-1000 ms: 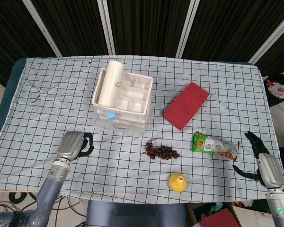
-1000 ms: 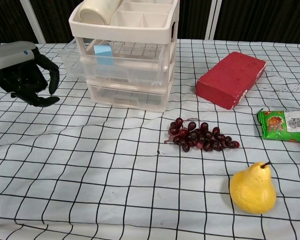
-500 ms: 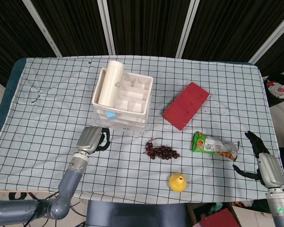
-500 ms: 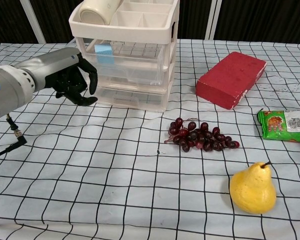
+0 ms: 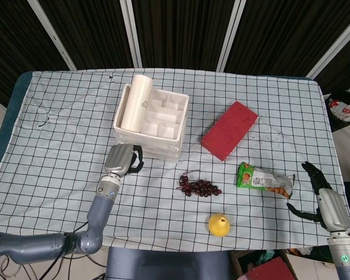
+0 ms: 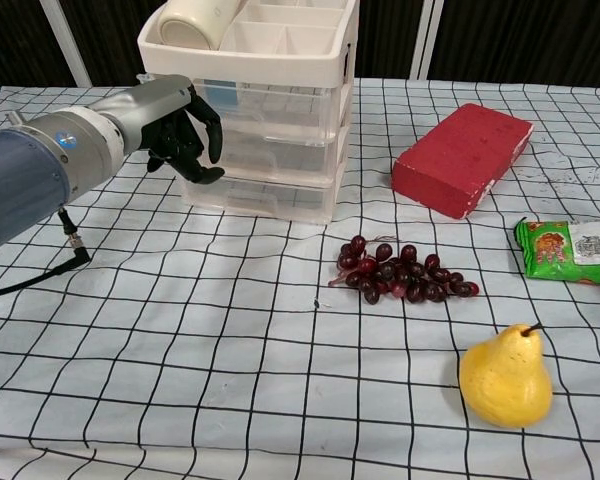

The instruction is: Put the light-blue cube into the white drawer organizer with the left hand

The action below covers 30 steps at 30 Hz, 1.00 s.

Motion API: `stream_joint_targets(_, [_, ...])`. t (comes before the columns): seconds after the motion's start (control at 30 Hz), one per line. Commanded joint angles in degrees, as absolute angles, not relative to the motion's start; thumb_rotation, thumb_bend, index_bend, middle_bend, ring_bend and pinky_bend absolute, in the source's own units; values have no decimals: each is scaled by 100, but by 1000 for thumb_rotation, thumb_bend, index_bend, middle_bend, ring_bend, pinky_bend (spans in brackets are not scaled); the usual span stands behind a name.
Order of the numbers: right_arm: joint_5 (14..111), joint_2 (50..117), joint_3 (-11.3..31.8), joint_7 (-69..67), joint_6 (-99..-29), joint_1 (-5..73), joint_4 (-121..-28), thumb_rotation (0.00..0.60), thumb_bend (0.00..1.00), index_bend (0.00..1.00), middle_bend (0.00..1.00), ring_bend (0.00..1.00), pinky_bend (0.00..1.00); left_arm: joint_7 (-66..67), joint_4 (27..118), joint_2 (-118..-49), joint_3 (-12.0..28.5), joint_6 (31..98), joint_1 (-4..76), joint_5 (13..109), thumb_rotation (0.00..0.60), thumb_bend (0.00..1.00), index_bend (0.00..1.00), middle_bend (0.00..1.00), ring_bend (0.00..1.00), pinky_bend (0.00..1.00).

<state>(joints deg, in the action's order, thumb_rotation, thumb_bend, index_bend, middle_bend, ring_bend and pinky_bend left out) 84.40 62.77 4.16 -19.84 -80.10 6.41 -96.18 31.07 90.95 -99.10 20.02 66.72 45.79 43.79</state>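
The left hand (image 6: pixel 185 130) is sitting right at the front of the white drawer organizer (image 5: pixel 150 121), by its clear drawers. Its dark fingers (image 6: pixel 208 120) are curled in, and nothing can be seen between them. The hand is covering part of the top drawer, and the light-blue cube is showing only partly in the chest view and not in the head view. It is tucked inside that drawer behind the hand. The hand looks like it is there to push the drawer front or to let go of it.

The right hand (image 5: pixel 322 198) is resting far away at the table's edge with its fingers spread and nothing in them. It is waiting there because this job belongs to the other hand.

A cream roll (image 5: pixel 134 102) is lying in the organizer's top tray. A red brick (image 5: pixel 229 129), some grapes (image 6: pixel 405 270), a green snack bag (image 5: pixel 263 179) and a yellow pear (image 6: pixel 505 378) are sitting well apart on the checked cloth.
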Motion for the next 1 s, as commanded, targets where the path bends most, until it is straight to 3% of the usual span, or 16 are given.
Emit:
stream_joint_targets(0.03, [8439, 6278, 417, -1980, -8012, 641, -9621, 600, 153, 0, 0, 0, 154, 3134, 8978, -9966, 2104, 6653, 4663, 4279, 600, 342, 623, 938, 901, 776])
stream_joint_targets(0.37, [8449, 6282, 413, -1962, -8017, 638, -9631, 600, 152, 0, 0, 0, 154, 3201, 8752, -9977, 2223, 6638, 4777, 4042, 600, 342, 619, 932, 894, 776])
stream_joint_targets(0.67, [8462, 6276, 410, -1963, -8027, 634, -9636, 600, 153, 0, 0, 0, 154, 3009, 9484, -9496, 1933, 6817, 4396, 4244, 600, 322, 561, 852, 820, 726])
stream_joint_targets(0.8, [8469, 6280, 408, -1947, -8031, 634, -9632, 600, 153, 0, 0, 0, 154, 2763, 10277, -8862, 1567, 7119, 3918, 4801, 600, 297, 494, 695, 666, 558])
stream_joint_targets(1.0, [8499, 6288, 395, -1891, -8050, 629, -9621, 600, 152, 0, 0, 0, 154, 2229, 11297, -7698, 909, 7444, 3143, 5682, 600, 226, 379, 244, 176, 112])
